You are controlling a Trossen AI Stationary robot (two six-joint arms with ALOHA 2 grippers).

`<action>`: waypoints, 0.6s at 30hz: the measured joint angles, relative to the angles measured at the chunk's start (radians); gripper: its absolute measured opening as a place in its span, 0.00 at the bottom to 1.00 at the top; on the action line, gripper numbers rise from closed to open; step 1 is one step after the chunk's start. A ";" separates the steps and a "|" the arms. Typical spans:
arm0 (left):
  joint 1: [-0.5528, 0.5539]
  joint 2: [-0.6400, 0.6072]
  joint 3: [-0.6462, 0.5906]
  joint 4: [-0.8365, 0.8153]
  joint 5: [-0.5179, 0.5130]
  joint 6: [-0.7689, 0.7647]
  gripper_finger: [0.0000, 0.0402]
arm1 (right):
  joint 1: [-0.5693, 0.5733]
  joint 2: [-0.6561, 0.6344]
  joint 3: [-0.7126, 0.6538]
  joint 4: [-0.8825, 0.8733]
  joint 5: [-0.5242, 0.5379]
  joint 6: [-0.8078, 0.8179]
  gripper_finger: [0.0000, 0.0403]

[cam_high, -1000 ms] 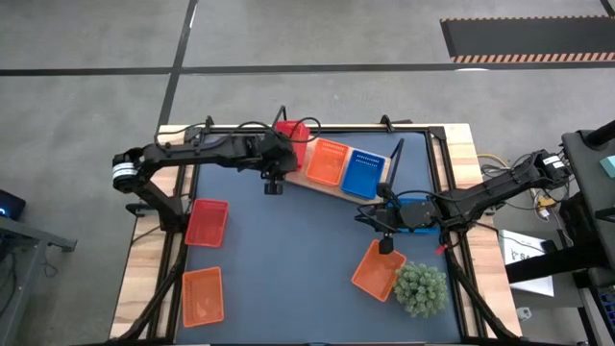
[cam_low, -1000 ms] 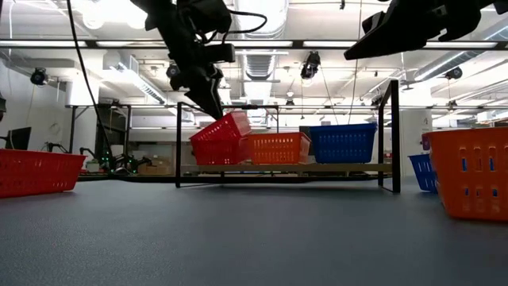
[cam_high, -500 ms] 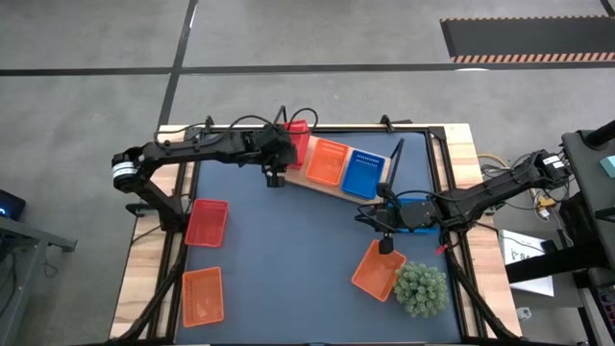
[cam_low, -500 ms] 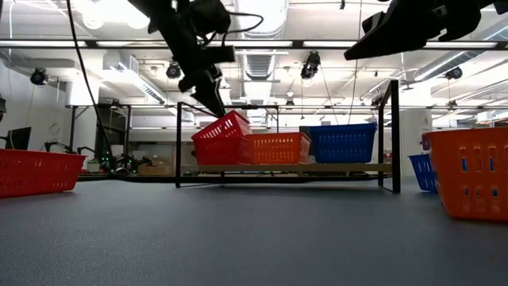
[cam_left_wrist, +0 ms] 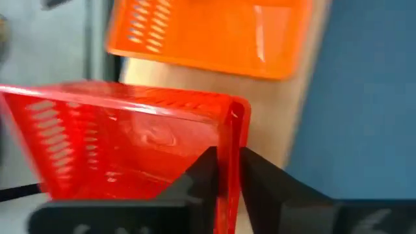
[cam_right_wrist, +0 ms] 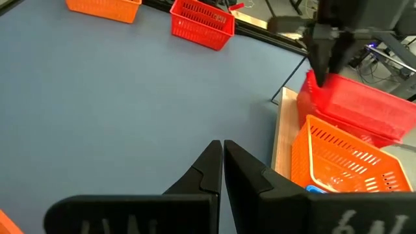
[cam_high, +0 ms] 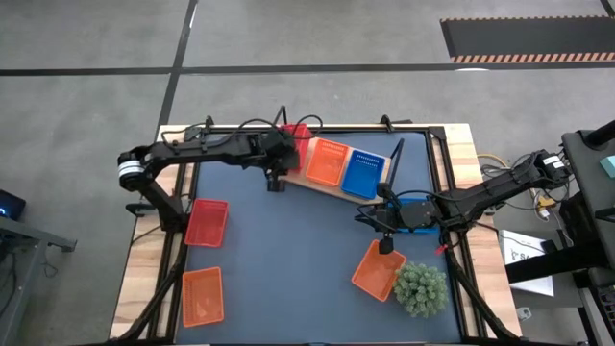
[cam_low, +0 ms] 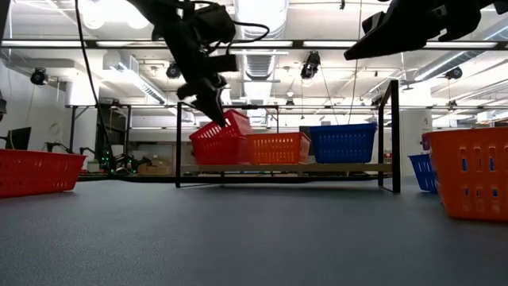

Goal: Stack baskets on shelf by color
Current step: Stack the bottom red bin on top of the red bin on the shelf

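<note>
The left pincer (cam_low: 213, 107) has just gone from spread to pinching the near wall of the red basket (cam_low: 220, 141), 1 finger on each side of the rim, as the left wrist view shows. A moment ago the fingers stood wide over that rim. The basket is still tilted at the left end of the shelf (cam_high: 338, 189), directly under the pincer, with the orange basket (cam_high: 328, 162) just beside it on the board and the blue basket (cam_high: 363, 172) beyond that. This looks like a re-grip to straighten or seat the red basket, so the first red placement is not finished.

The right pincer (cam_right_wrist: 223, 155) stays pressed together, empty, hovering over the desk (cam_high: 288, 259). Below it lies another orange basket (cam_high: 377, 272); 2 more baskets wait well away from both pincers.
</note>
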 joint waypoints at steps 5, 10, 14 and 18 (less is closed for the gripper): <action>-0.020 -0.031 0.006 -0.080 0.023 0.000 0.01 | 0.000 0.000 0.000 0.000 0.000 0.000 0.02; -0.028 -0.045 0.012 -0.106 0.024 0.019 0.00 | 0.000 0.000 0.000 0.001 0.000 -0.001 0.02; -0.030 -0.051 0.012 -0.105 0.023 0.051 0.00 | 0.000 0.000 0.000 0.000 0.000 -0.001 0.02; -0.055 -0.053 0.037 -0.106 -0.044 0.094 0.00 | 0.000 0.000 0.000 0.001 0.000 -0.001 0.02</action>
